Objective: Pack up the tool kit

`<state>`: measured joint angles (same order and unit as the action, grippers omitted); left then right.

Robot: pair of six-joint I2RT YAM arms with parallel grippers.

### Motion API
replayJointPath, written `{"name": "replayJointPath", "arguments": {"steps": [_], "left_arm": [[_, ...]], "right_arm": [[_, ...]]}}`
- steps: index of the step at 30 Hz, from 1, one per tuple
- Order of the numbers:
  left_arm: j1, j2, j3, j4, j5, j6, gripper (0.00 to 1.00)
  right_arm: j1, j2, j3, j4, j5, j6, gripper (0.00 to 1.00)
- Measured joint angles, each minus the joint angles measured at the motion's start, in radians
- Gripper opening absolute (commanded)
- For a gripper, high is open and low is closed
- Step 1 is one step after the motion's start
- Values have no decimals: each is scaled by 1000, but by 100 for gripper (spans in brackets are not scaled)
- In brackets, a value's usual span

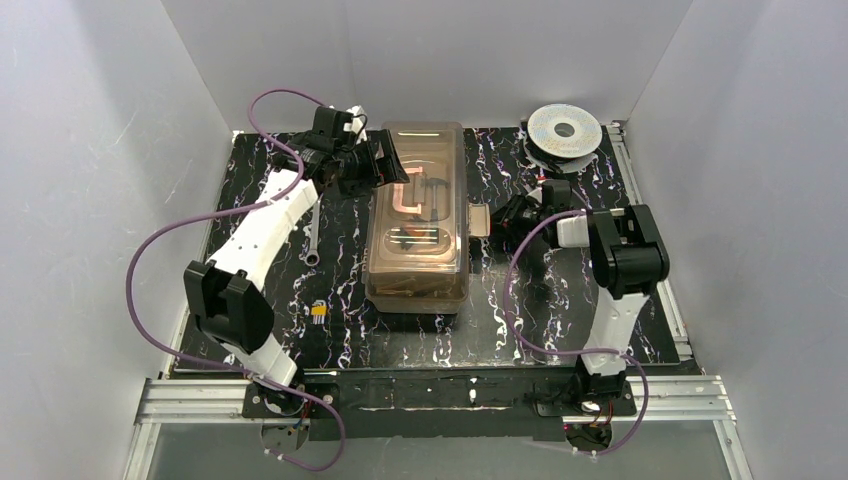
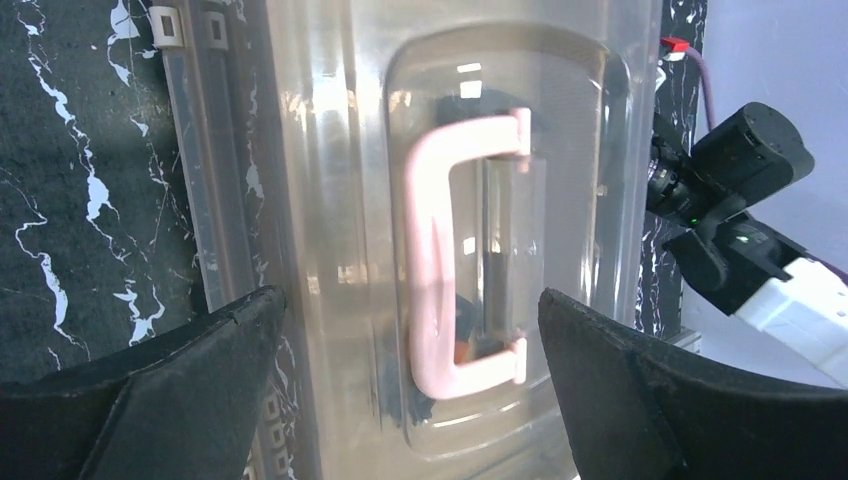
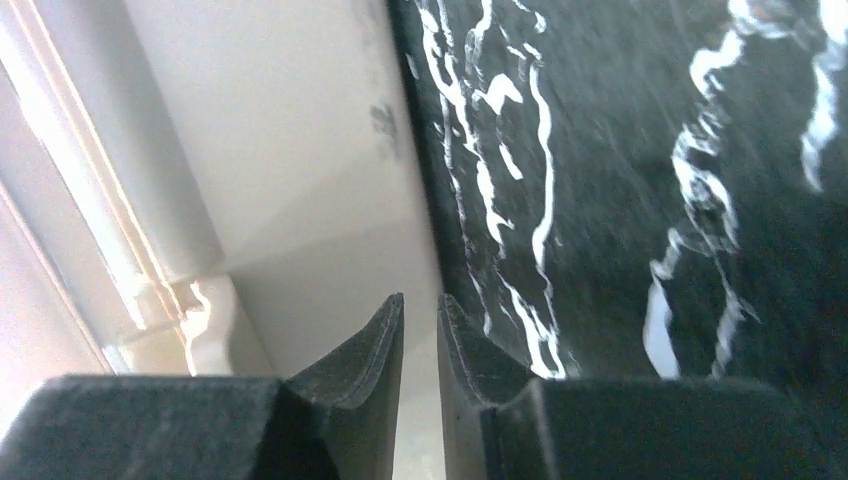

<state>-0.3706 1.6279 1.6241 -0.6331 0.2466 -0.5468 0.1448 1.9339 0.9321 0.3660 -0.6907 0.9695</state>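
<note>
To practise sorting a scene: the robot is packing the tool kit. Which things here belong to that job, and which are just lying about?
Belong to the job:
tan toolbox
pale pink handle on its lid
silver wrench-like tool lying left of the box
small key set, nearer the arms

Just lying about:
round spool, far right corner

The large tan plastic toolbox (image 1: 415, 215) sits upright with its translucent brownish lid (image 1: 424, 142) shut. Its pale pink loop handle (image 1: 408, 196) lies flat in the lid's recess. A slim silver metal tool (image 1: 313, 238) lies just left of the toolbox. A small dark yellow-banded tool (image 1: 318, 312) lies off its near left corner.
</note>
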Motion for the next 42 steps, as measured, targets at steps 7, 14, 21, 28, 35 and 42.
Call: {"name": "replayJointPath", "arguments": {"steps": [7, 14, 21, 28, 35, 42], "left_arm": [[14, 68, 8, 17, 5, 1, 98], [22, 91, -13, 50, 6, 5, 98], [23, 97, -13, 53, 10, 4, 98], [27, 102, -13, 56, 15, 2, 98], [31, 101, -32, 84, 19, -17, 98], [35, 100, -47, 106, 23, -34, 98]], "right_arm": [[32, 185, 21, 447, -175, 299, 23], [43, 210, 21, 696, -236, 483, 23], [43, 187, 0, 688, -245, 509, 22], [61, 35, 1, 290, -177, 259, 22], [127, -72, 177, -283, 64, -99, 25], [229, -64, 450, -777, 410, -383, 27]]}}
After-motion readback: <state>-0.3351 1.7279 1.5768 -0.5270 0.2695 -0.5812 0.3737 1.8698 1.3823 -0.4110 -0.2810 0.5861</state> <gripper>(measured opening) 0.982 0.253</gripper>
